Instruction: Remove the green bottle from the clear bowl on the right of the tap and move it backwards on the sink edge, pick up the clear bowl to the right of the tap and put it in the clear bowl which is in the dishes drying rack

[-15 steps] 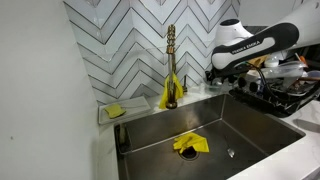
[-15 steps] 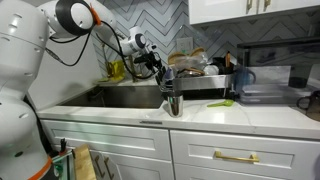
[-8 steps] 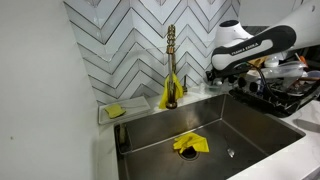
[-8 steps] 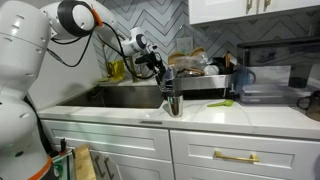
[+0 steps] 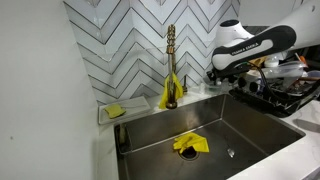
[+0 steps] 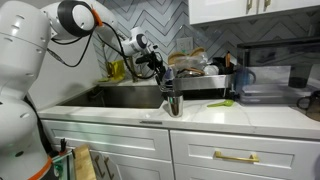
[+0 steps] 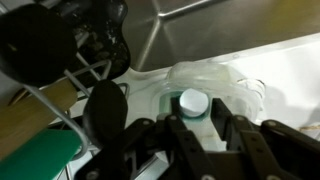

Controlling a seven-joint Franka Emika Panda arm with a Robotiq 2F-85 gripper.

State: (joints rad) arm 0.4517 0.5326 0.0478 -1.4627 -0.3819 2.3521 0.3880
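Observation:
In the wrist view the green bottle (image 7: 193, 102) stands upright in the clear bowl (image 7: 238, 80) on the sink edge; I see mostly its white cap with green just below it. My gripper (image 7: 198, 122) is straight above it, and its two fingers are still closing in on the bottle's sides below the cap. In both exterior views the gripper (image 5: 215, 76) (image 6: 160, 68) is low at the sink edge to the right of the tap (image 5: 171, 60), next to the dish drying rack (image 5: 282, 96). The bowl in the rack is visible.
A yellow cloth (image 5: 190, 144) lies in the sink basin. A yellow sponge (image 5: 115, 111) sits on the ledge to the left of the tap. A cup of utensils (image 6: 173, 100) stands at the counter front. A black pan (image 7: 40, 45) sits in the rack beside the bowl.

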